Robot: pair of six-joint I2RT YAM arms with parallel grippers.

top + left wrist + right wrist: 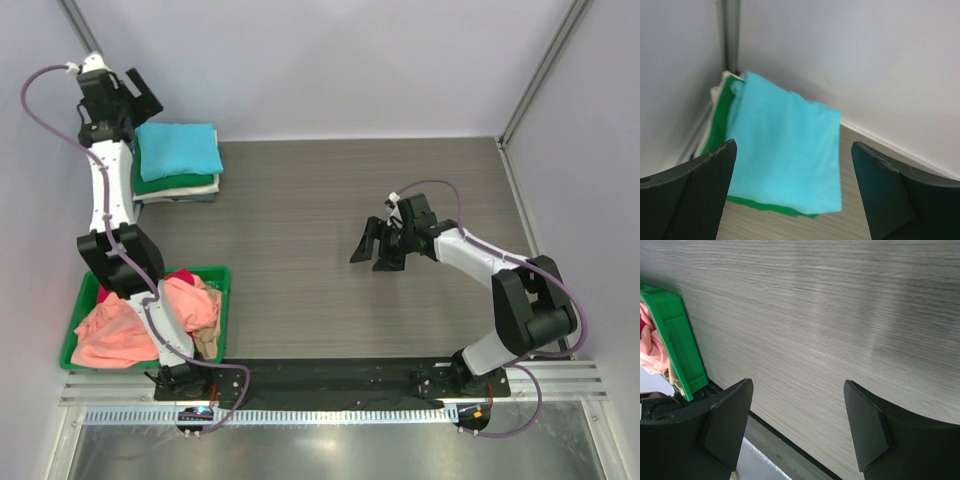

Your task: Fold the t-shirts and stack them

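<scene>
Your left claw (140,92) stands open and empty high above the table, short of the folded sky-blue t-shirt (178,150) topping the far-left stack. The salmon-pink t-shirt (108,335) heaped in the near-left bin (224,300) looks soft, light and floppy, so pinch a bunched edge. Your right claw (377,250) hovers open over the worktop (300,200), well apart

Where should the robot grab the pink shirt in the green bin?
Probably from straight above, pinching a raised fold near the middle of the pink shirt. It lies crumpled in a heap, and the walls of the green bin block the sides, so open jaws should drop onto a bump.
</scene>
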